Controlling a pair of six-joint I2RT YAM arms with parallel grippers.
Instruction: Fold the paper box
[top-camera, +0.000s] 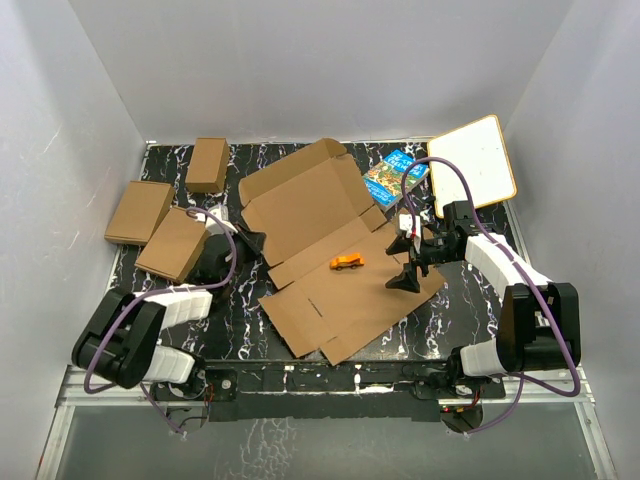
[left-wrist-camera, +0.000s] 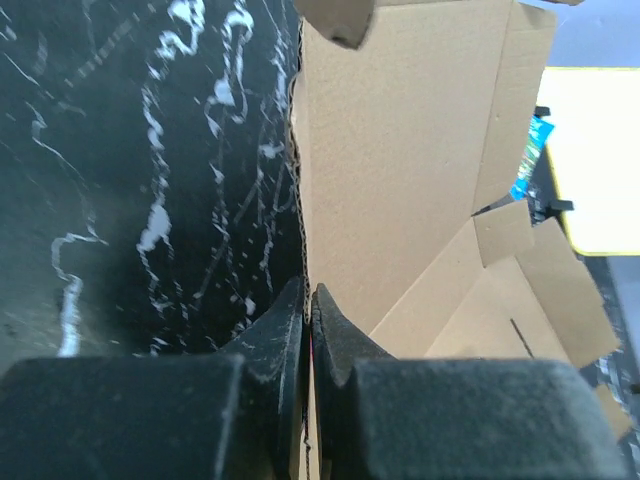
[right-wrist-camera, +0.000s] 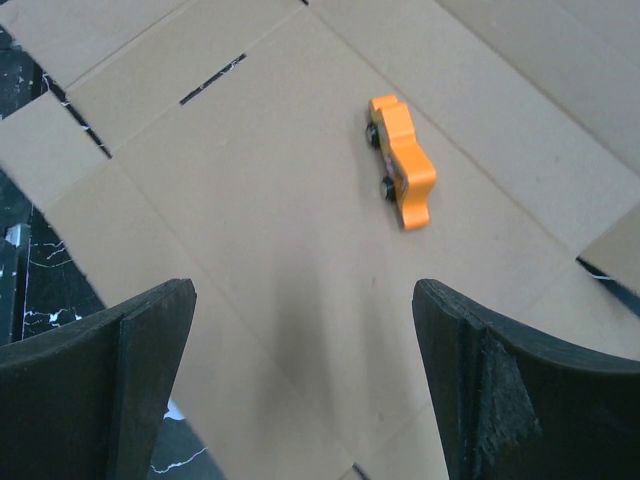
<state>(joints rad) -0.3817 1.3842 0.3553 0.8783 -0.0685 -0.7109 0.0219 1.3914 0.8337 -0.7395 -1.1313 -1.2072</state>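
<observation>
Black marbled desk (top-camera: 245, 325) carries one box (top-camera: 320, 250), an unfolded sheet at its middle, with one orange car (top-camera: 347, 262) lying on it. Its left edge is pinched by the left tool (left-wrist-camera: 308, 300), pressed together; the right tool (right-wrist-camera: 305, 300) hangs spread over the sheet near the car. Three small folded boxes (top-camera: 138, 212) lie left, one blue book (top-camera: 395, 177) and one white board (top-camera: 478, 163) back right.

Built from black joint housings and rounded white link covers on both left arm (top-camera: 130, 335) and right arm (top-camera: 535, 320). Routed along each: one purple cable (top-camera: 440, 161), looped from base to wrist. Fitted at left gripper (left-wrist-camera: 308, 300) and right gripper (right-wrist-camera: 303, 290) with matte black fingers (right-wrist-camera: 480, 380), wedge-shaped, rough-textured, tapering to blunt tips.
</observation>
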